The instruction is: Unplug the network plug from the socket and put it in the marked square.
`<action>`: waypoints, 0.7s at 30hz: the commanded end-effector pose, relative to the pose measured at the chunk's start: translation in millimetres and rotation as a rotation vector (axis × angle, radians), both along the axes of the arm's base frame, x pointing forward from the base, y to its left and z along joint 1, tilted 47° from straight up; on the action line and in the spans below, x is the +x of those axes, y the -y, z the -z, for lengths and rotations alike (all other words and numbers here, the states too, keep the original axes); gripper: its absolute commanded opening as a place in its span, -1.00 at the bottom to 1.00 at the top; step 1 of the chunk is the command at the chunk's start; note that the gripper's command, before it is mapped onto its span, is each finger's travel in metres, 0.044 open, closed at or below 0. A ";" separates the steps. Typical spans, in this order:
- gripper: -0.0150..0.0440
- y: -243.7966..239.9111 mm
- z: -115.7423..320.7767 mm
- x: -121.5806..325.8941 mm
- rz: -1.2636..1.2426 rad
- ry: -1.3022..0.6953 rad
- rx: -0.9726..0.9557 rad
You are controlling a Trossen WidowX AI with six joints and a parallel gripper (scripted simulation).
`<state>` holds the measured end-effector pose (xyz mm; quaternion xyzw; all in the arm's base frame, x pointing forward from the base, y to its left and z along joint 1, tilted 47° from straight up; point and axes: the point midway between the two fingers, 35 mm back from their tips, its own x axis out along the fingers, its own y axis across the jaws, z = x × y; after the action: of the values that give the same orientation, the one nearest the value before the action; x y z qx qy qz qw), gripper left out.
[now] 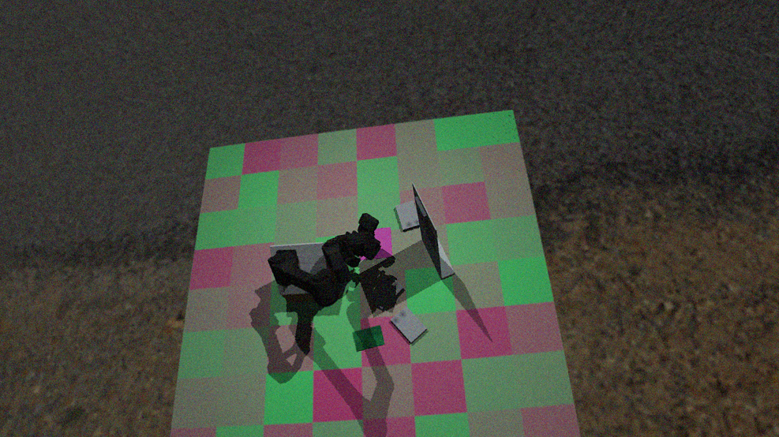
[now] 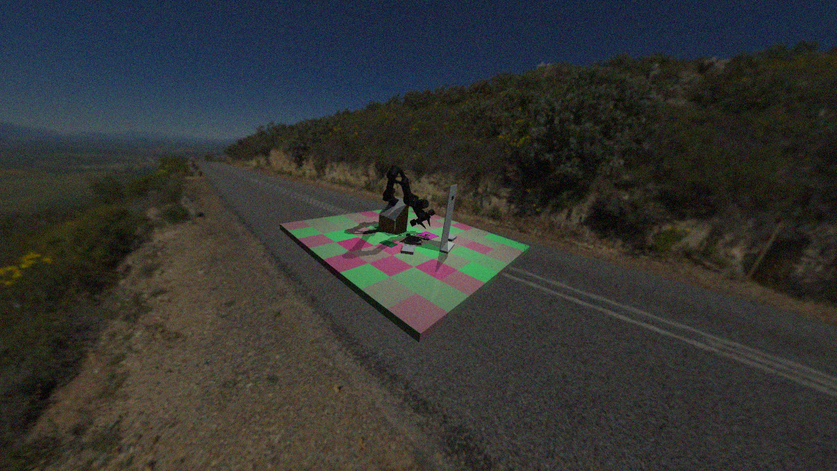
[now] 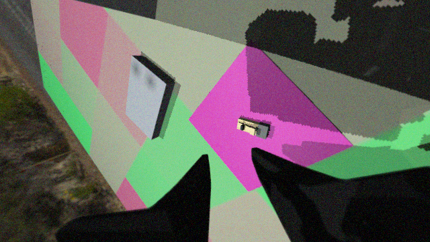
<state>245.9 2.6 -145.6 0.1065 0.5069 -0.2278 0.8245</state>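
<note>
From here I see a pale flat block (image 1: 407, 215) (image 3: 146, 95) with two dark smudges near one end — another pale block (image 1: 408, 326) (image 2: 407, 248) lies well apart from it, just beside a dark green patch (image 1: 368, 338) (image 2: 388, 243). Beyond — a paved road (image 2: 556, 363), with a scrubby hillside (image 2: 614, 134) alongside.
</note>
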 end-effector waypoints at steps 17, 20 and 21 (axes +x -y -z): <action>0.04 -14.7 -14.9 0.4 0.006 0.001 -0.001; 0.04 -17.0 -17.1 0.2 0.006 0.001 -0.001; 0.04 -17.7 -17.9 0.1 0.006 0.001 0.000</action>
<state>246.0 18.5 -130.4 0.1074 0.5077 -0.2274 0.8240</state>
